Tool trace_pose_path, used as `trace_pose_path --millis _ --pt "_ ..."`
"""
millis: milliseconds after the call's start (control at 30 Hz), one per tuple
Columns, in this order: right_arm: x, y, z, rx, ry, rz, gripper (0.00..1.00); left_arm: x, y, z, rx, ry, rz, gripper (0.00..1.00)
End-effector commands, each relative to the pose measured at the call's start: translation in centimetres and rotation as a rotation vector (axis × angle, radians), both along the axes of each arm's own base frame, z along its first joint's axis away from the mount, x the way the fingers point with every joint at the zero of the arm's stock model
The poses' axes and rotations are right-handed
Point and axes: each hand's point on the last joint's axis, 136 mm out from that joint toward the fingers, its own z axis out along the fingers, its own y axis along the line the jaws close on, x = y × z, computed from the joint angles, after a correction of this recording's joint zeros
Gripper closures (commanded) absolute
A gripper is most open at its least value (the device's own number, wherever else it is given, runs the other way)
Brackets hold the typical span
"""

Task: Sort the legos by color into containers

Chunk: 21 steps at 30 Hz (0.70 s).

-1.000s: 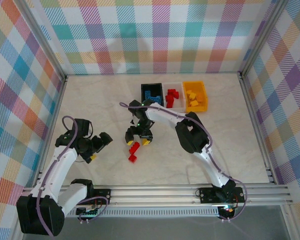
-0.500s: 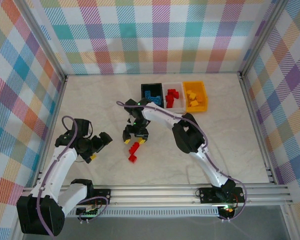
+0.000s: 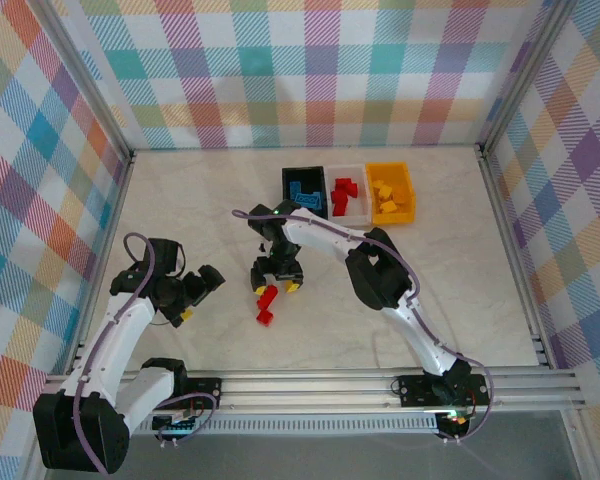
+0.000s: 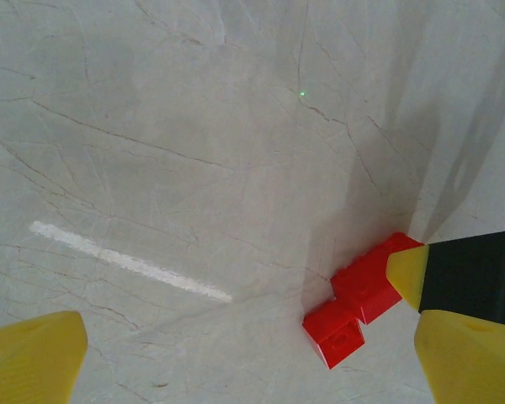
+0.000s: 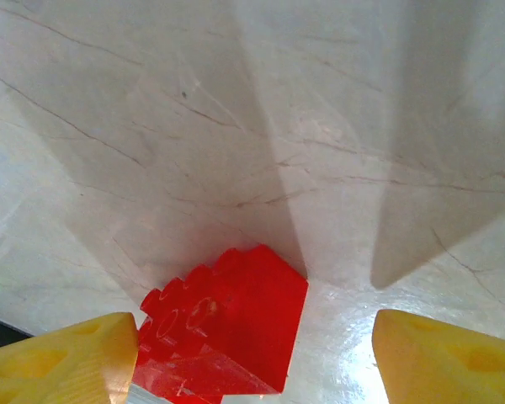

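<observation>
Red, small studded plastic brick (image 3: 269,296) lay slantwise on the pale worktop (image 3: 180,200), just under the nearer right end effector (image 3: 276,285), between its open yellow fingers (image 5: 59,358), not yet gripped.

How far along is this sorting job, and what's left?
Nearly done: blue bricks sit in the black bin, red bricks in the clear bin, yellow bricks in the orange bin. In hand: the right gripper, jaws open, is over one loose red brick. Left: that one and a second red brick beside it.
</observation>
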Motion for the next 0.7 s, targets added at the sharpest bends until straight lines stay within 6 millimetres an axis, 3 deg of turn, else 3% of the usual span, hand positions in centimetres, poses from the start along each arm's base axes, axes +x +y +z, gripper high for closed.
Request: trace_pose_path --millis 0,467,667 --pt "-1.3 -0.3 1.3 0.001 0.029 0.031 0.25 -0.2 0.0 -0.2 -0.014 0.003 0.003 0.00" --pt "-2.8 2.6 2.5 0.046 0.074 0.058 0.26 -0.2 -0.1 -0.1 -0.020 -0.002 -0.005 0.00" --pt "-3.1 2.1 1.5 0.010 0.092 0.042 0.27 -0.1 -0.1 -0.1 -0.022 -0.005 -0.005 0.00"
